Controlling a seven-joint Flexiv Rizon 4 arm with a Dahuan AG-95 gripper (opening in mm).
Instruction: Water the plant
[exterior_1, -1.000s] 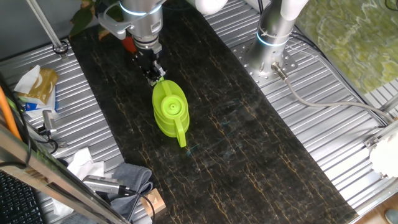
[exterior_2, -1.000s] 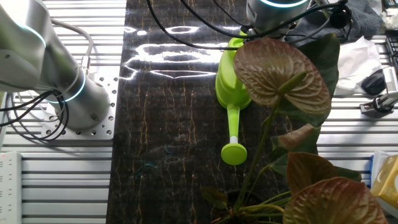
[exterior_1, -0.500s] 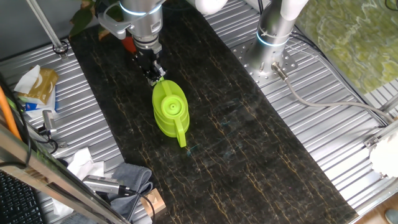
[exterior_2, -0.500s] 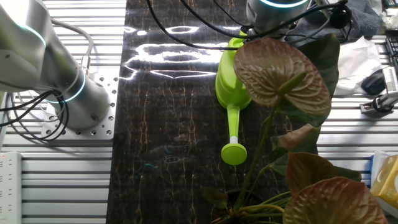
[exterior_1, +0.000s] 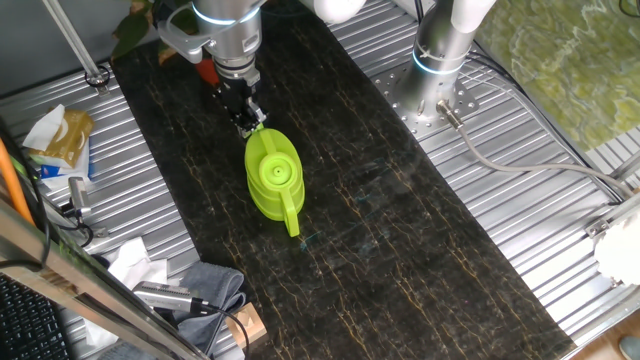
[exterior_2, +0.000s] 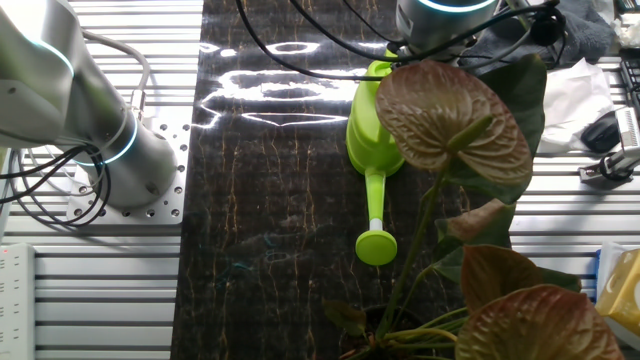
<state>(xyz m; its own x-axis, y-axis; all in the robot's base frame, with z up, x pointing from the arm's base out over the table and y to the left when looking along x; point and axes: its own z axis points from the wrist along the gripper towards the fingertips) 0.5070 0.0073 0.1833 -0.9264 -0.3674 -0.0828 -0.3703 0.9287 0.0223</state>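
The plant (exterior_2: 452, 118) fills the near right of the other fixed view with broad reddish-brown and dark green leaves. In one fixed view only its leaves (exterior_1: 135, 25) and orange-red pot (exterior_1: 207, 70) show at the top left, behind the arm. A lime-green watering can (exterior_1: 272, 178) stands on the dark mat, its spout pointing toward the pot. Its spout head (exterior_2: 376, 247) lies near the plant's stems. My gripper (exterior_1: 249, 119) points down at the can's rear end, with its fingers close together on the handle there. In the other fixed view, leaves hide the fingers.
A second robot arm's base (exterior_1: 438, 60) stands on the slatted metal table (exterior_1: 560, 210) at the right. Clutter lies along the left edge: a paper bag (exterior_1: 60, 135), grey cloth (exterior_1: 205, 290), and tools. The dark marbled mat (exterior_1: 400, 260) runs diagonally across the table.
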